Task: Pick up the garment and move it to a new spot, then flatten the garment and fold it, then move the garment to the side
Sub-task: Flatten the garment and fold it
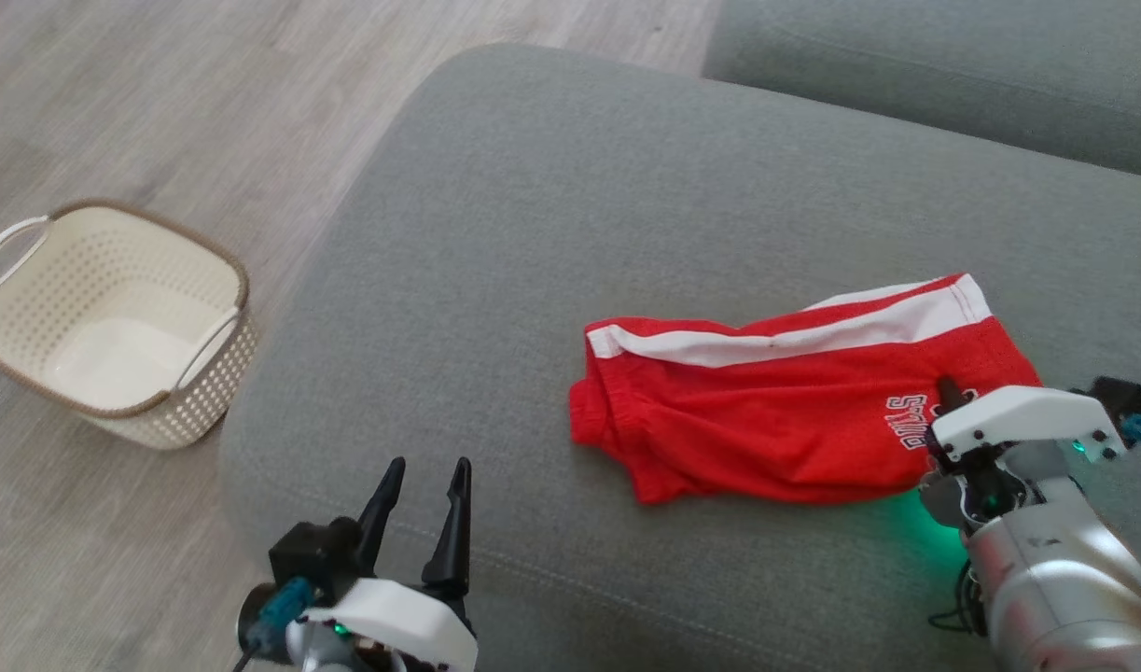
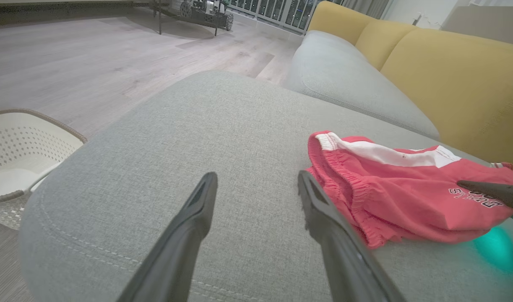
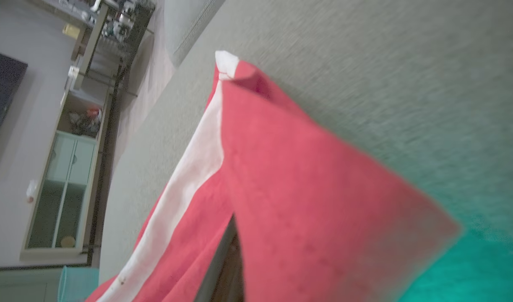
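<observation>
Garment is clamped at its lettered end by the right tool; a slow fold over toward the waistband is advised. Left tool is spread, empty.

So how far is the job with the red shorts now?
The red shorts lie fairly flat on the grey cushion and look doubled over, so folding seems partly done, though I cannot be sure. In hand: the right gripper is shut on their lettered end. Still to do: finishing the fold and carrying them aside; the left gripper hovers open.
</observation>
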